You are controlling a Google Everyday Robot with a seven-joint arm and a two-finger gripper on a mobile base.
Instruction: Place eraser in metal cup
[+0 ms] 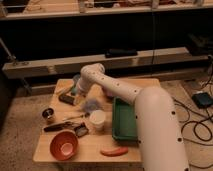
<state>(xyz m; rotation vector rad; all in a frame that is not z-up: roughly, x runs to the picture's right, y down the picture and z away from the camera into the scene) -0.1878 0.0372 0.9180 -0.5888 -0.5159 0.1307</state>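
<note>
Your gripper [77, 97] hangs low over the back-left part of the table [93, 149], jaws spread with nothing seen between them. The eraser [66, 99] lies just to its left, a dark oblong block set at a slant near the table's back-left edge. The metal cup [48, 114] stands forward and left of there, upright, close to the left edge and apart from its neighbours. Between eraser and cup the wood is mostly bare. Just in front of the cup a long black-handled tool [56, 127] lies across, one end by a small dark item [81, 131] that cannot be made out. A bluish cloth-like clump [91, 105] sits just beside the gripper on its right, and the white cup [97, 120] stands just in front of that. The orange bowl [64, 145] fills the front-left corner. A green tray [125, 120] takes the right side, with your arm [120, 91] passing over its back end. A red oblong thing [114, 151] lies by the front edge. Left of the table is open floor, and cables [197, 125] trail on the right.
</note>
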